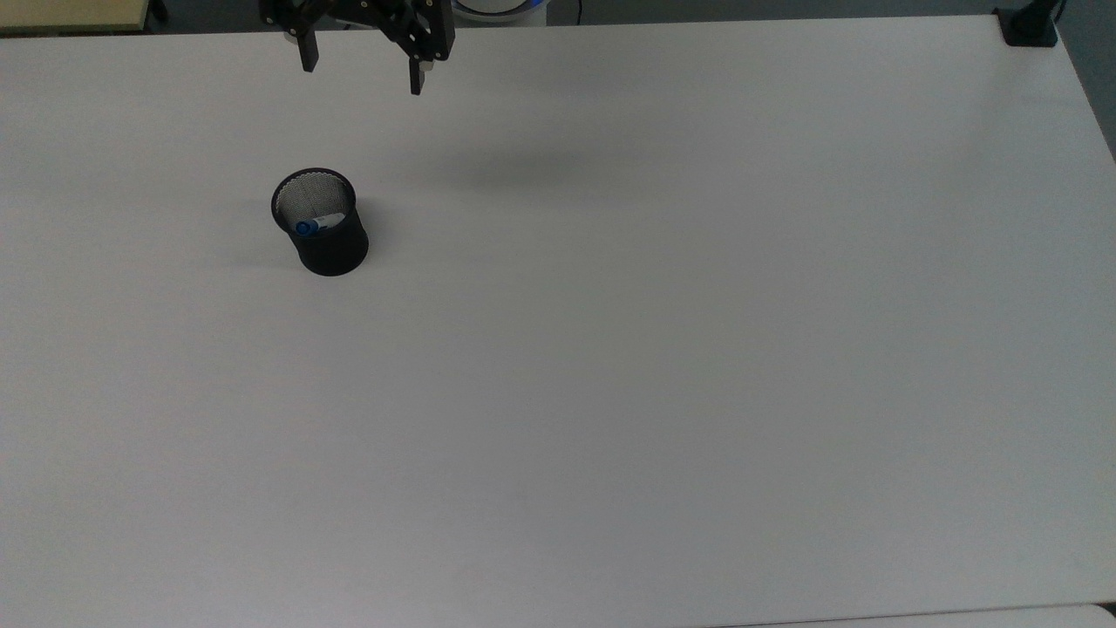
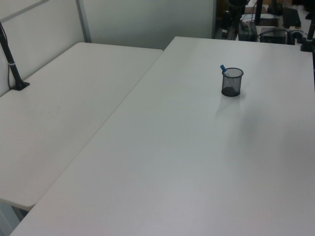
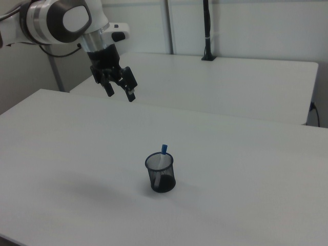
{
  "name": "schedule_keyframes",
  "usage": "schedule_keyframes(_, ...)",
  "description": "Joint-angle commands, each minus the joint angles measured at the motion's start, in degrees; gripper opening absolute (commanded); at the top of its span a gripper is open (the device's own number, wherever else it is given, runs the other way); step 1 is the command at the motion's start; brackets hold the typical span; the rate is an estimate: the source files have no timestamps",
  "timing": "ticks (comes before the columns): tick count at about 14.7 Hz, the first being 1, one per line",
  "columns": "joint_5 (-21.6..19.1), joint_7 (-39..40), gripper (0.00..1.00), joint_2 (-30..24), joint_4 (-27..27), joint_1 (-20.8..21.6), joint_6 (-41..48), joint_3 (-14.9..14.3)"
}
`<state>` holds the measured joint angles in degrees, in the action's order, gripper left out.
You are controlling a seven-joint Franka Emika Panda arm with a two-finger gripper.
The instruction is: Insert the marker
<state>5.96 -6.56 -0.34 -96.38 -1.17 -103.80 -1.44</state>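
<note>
Marker [image 1: 312,224] sits in the cup [image 1: 321,223], upper left of the top view, leaning near-upright, blue end up; claw [image 1: 359,77] spread apart and empty, well above it at frame top

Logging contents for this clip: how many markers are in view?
1. The marker stands in the mesh cup on the table, leaning on the rim with its blue end poking above. Anything lying flat at the cup's bottom could be hidden.
</note>
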Motion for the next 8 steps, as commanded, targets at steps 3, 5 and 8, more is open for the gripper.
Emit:
schedule_keyframes(3, -1.8, 2.6, 1.0, -0.2, 0.6, 0.6, 1.1, -0.2)
schedule_keyframes(5, -1.9, 2.3, 1.0, 0.1, 0.6, 0.7, 0.9, -0.2)
schedule_keyframes(8, -1.9, 2.3, 1.0, 0.0, 0.6, 0.7, 0.8, -0.2)
